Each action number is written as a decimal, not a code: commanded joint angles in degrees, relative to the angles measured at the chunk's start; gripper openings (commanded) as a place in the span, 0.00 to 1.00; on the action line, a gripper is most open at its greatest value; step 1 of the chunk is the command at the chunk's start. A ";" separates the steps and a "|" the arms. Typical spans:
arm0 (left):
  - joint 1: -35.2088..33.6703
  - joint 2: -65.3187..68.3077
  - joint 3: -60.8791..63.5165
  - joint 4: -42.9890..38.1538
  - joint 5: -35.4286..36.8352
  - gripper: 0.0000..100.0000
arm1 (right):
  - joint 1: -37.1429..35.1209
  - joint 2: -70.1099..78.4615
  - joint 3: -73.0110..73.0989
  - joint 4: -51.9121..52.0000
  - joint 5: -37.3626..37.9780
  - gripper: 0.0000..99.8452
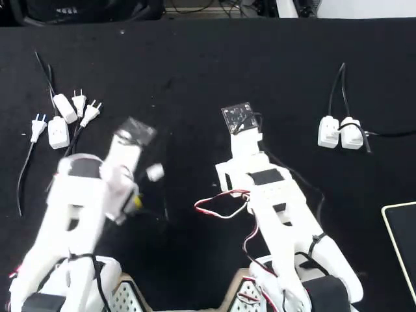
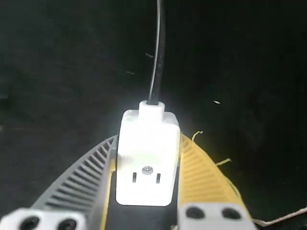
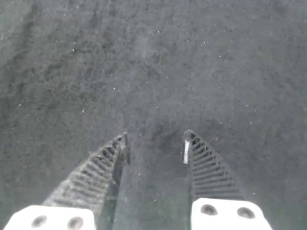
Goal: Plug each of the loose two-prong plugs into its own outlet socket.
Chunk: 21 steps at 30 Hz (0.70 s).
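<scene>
My left gripper [image 2: 147,143] is shut on a white outlet socket [image 2: 147,158], which sits between a grey and a yellow finger. Its slotted face points toward the wrist camera, and a black cable [image 2: 157,52] runs away from it. In the high view this socket [image 1: 155,172] hangs beside the left arm. Three loose two-prong plugs [image 1: 39,123] [image 1: 79,101] [image 1: 93,110] lie at the far left by two white sockets [image 1: 58,134] [image 1: 65,106]. My right gripper [image 3: 154,143] is open over bare cloth, holding nothing.
At the right, two white blocks [image 1: 328,130] [image 1: 351,134] with black cables lie side by side. A flat dark slab with a pale rim [image 1: 403,240] sits at the right edge. Black cloth [image 1: 195,71] covers the table.
</scene>
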 commanded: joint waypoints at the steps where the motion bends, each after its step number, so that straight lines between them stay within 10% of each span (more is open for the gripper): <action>1: 3.65 -2.29 8.57 -8.18 2.29 0.22 | 0.97 -1.89 -3.03 -1.32 -0.26 0.17; 21: -20.97 -2.81 -0.04 -9.58 -6.51 0.25 | 0.97 -1.80 -3.03 -1.32 -0.18 0.17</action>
